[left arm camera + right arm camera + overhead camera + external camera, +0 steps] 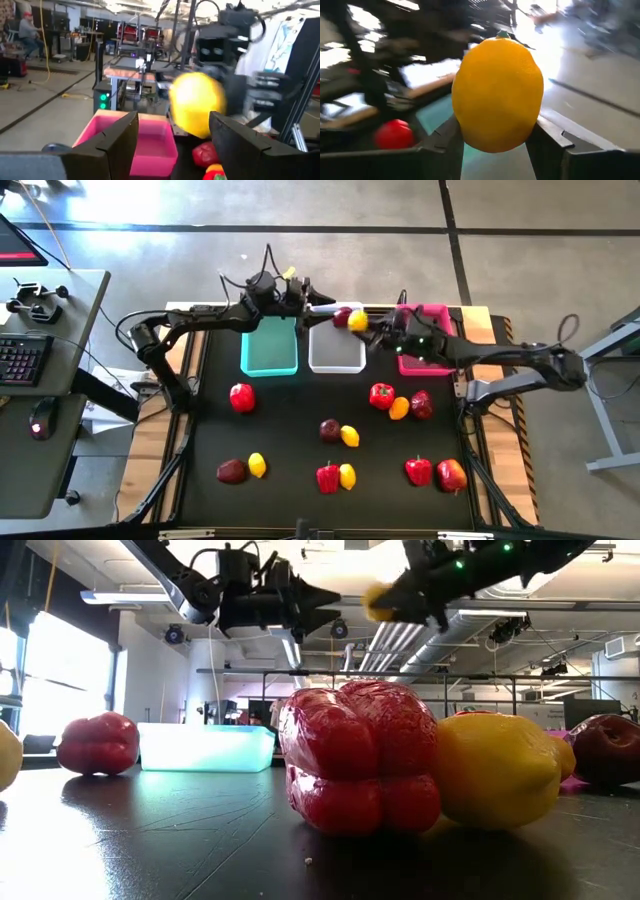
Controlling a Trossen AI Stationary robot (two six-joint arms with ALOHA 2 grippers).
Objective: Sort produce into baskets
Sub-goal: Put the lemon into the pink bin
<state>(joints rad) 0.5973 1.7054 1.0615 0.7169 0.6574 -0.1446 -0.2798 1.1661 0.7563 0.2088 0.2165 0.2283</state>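
Note:
My right gripper (366,323) is shut on a yellow lemon (497,95), high above the far right corner of the white bin (335,352). My left gripper (322,307) is open and empty. It hangs level over the far edge between the teal bin (270,348) and the white bin, pointing at the lemon (196,102). A dark maroon fruit (342,315) shows just left of the lemon. The pink bin (432,312) lies mostly under my right arm. Several peppers, maroon fruits and lemons lie on the black table. My right gripper pinches the lemon's two long sides (462,125) between its two fingers. The fingers come about level from the table's right side. The lemon is lifted clear, well above the bins (378,600), and its stem end points away from the fingers.
A red pepper (241,397) lies near the teal bin. A pepper (381,395), an orange fruit and a maroon fruit (421,404) lie near the pink bin. More produce lies toward the near edge (337,476). A desk with a keyboard (20,358) stands left.

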